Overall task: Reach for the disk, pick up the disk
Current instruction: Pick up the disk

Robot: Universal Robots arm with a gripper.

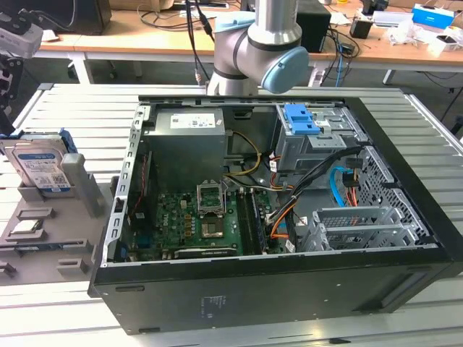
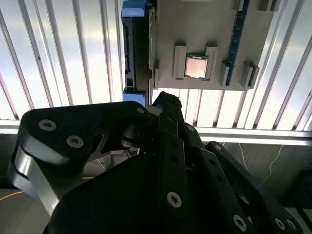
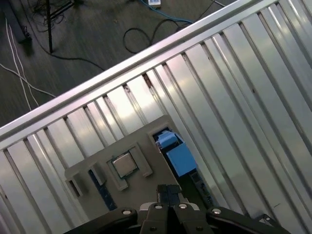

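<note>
Silver-grey with a white-and-blue label, the disk [image 1: 37, 168] is standing on edge at the exterior view's left. A blue rail is framing it, and it is sitting in a slot of the grey plastic stand [image 1: 78, 186]. In the second wrist view the disk is showing edge-on just beside the stand's flat tray, where a small square chip [image 2: 197, 67] is lying in a recess.

The gripper [image 3: 168, 191] is hovering above the stand, apart from the disk. In the first wrist view the blue rail is lying just beyond its tips. Its two fingers [image 2: 168, 113] are pressing together, clenched on nothing.

The stand is resting on a slatted metal table [image 1: 65, 101]. Just beside it, toward the exterior view's right, an open computer case [image 1: 289, 303] is lying on its side. It is showing a green circuit board [image 1: 195, 217], a grey power box [image 1: 189, 144], a blue latch [image 1: 300, 119] on a metal cage, and orange and blue wires [image 1: 340, 184].

The robot arm [image 1: 253, 36] is rising behind the case, and wooden desks [image 1: 130, 40] are standing beyond it. In the first wrist view, loose cables [image 3: 141, 34] are trailing over a dark floor past the table's edge.
</note>
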